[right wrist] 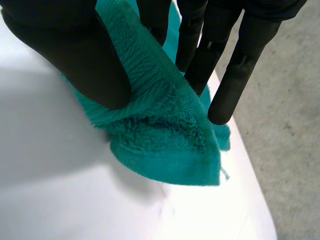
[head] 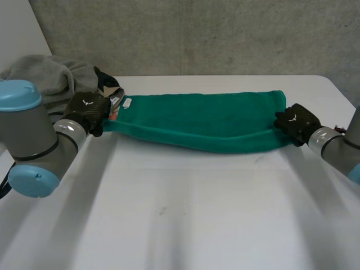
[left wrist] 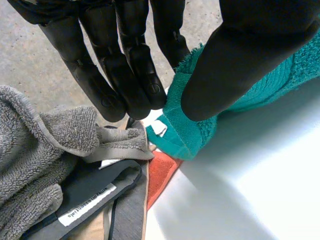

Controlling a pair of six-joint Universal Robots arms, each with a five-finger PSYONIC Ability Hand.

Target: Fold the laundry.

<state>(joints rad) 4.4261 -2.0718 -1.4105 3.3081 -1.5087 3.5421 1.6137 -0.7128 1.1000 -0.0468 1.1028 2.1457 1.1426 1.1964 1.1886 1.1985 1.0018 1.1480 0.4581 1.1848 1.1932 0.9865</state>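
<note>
Fingers (left wrist: 125, 75) of my left hand (head: 89, 109) are pinching the left end of the teal terry towel (head: 202, 121), my right hand (head: 296, 121) pinching its right end.
It is lying stretched along the far side of the white table (head: 185, 214), beside a grey cloth pile (head: 45, 79).

Left wrist view: white label (left wrist: 86, 204) on dark garment (left wrist: 100, 182), one line of dark print, too small to read. Small white tag (left wrist: 159, 128) at corner of green towel (left wrist: 192, 137), no legible print. Head view: small white logo mark, no letters, on back of left hand (head: 87, 107) and right hand (head: 295, 121)
</note>
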